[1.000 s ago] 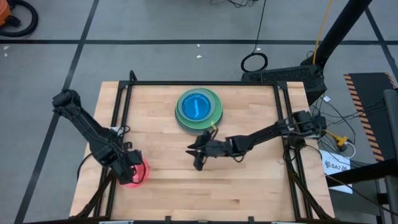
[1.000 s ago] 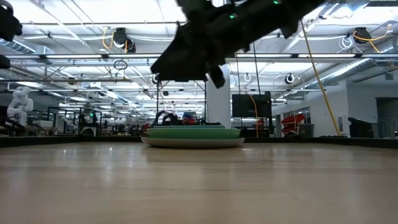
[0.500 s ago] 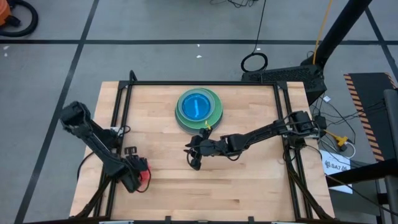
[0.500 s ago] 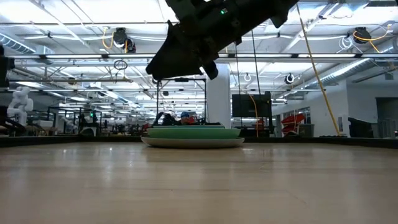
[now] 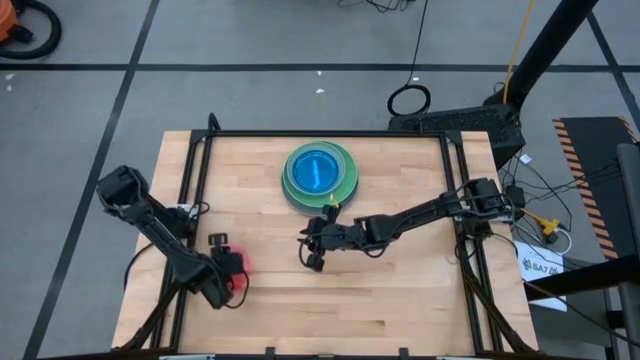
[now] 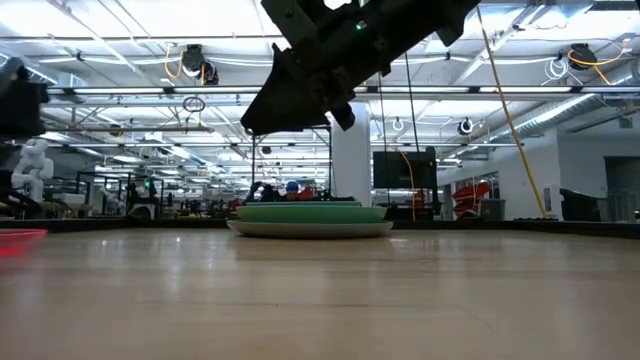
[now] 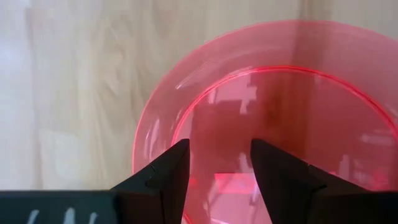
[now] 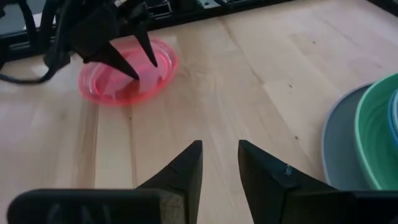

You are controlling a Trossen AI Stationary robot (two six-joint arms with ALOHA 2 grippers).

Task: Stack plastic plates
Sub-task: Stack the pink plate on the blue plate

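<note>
A translucent pink plate (image 5: pixel 238 258) lies flat on the wooden table near its left front; it also shows in the right wrist view (image 8: pixel 106 87) and at the low view's left edge (image 6: pixel 20 237). My left gripper (image 7: pixel 217 165) is open and points steeply down, with its fingertips inside the plate's rim (image 8: pixel 142 68). At the far middle a stack of plates (image 5: pixel 320 175) rests on the table: a grey one at the bottom, then green, pale mint and blue (image 5: pixel 318 170) on top. My right gripper (image 5: pixel 310 252) hangs open above the table's middle with nothing in it. My left gripper comes at the pink plate from above, slanting, with both open fingers (image 7: pixel 168 177) over the plate's inner floor (image 7: pixel 249 112). Whether the fingertips touch the plate I cannot tell. The plate lies flat on the table.
A black frame rail (image 5: pixel 190 200) runs along the table's left, far and right sides. Bare wood (image 5: pixel 400 300) lies in front of and between the grippers. The stack's rim (image 8: pixel 367 137) is close to my right gripper on its far side.
My left gripper has come down over the pink plate and tipped steeper, staying open. The plate now lies a little farther toward the table's middle than a second ago. My right gripper has turned a little in place above the table, still open.
</note>
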